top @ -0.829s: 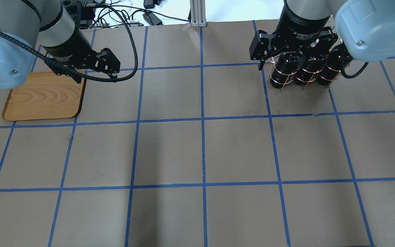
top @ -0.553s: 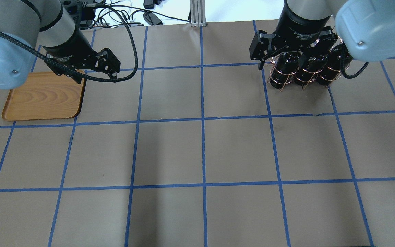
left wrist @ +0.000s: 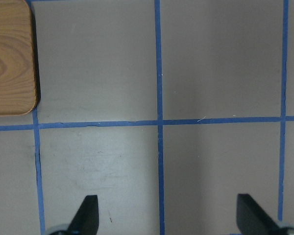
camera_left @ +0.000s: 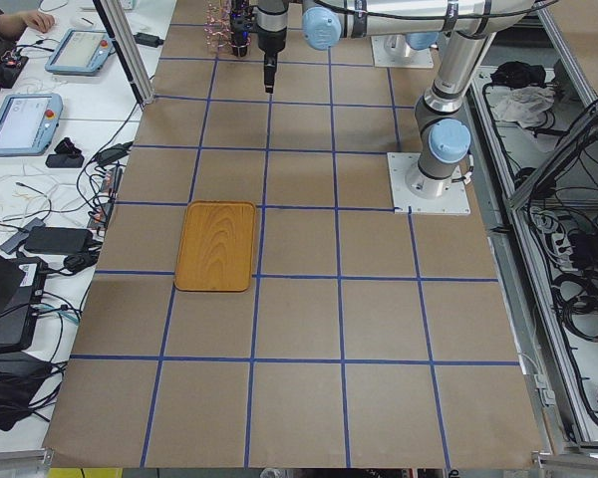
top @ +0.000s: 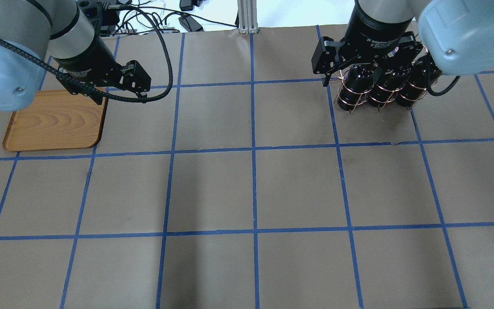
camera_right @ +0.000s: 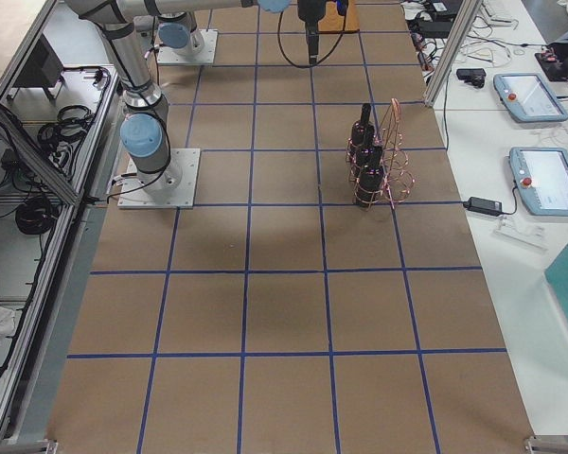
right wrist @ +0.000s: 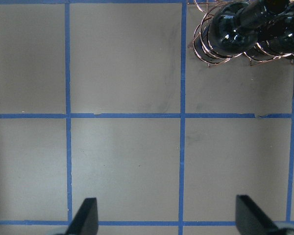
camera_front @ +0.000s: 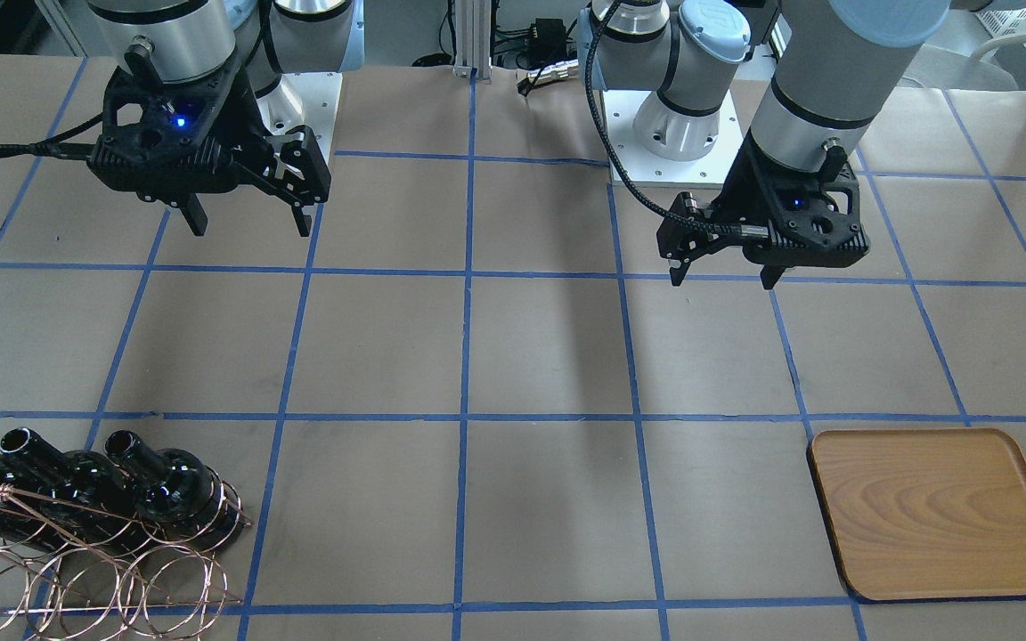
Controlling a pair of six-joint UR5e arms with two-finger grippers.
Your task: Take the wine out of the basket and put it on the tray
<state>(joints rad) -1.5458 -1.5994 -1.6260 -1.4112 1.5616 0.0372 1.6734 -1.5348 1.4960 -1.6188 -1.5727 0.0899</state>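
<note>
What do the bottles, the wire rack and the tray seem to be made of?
Bottles: probably glass, glossy black, with sharp reflections.
Rack: thin metal wire, shiny copper colour.
Tray: wood or a wood-look surface, light brown with clear grain, darker rim.

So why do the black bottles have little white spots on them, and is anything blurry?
Right wrist view: those are light glints on the glossy wine bottles. Front-facing view: same glints, and the basket's thin rings look sharp. Overhead view: soft shadow bands on the table, no blur.
</note>
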